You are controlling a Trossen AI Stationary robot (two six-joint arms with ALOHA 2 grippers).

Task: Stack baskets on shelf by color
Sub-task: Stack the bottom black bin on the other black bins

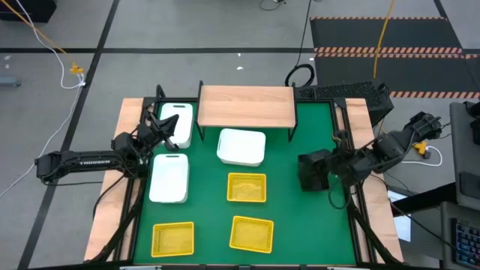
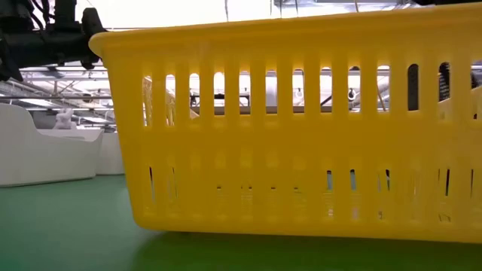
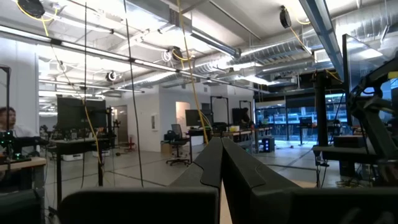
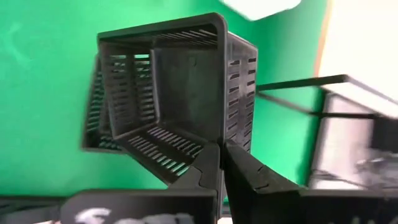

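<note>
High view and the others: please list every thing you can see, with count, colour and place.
shelf: one, light wood with black legs, far middle of the mat.
mat: one, green, covers the table.
white baskets: three; one in front of the shelf, two at the left.
yellow baskets: three; one mid-mat, two along the near edge.
black basket: one for certain, maybe a second nested behind it; right side, tipped up.
people: two, one at the left edge of the left wrist view, one far back in the room.
left gripper: shut, empty, by the far-left white basket.
right gripper: shut on the black basket's rim.
</note>
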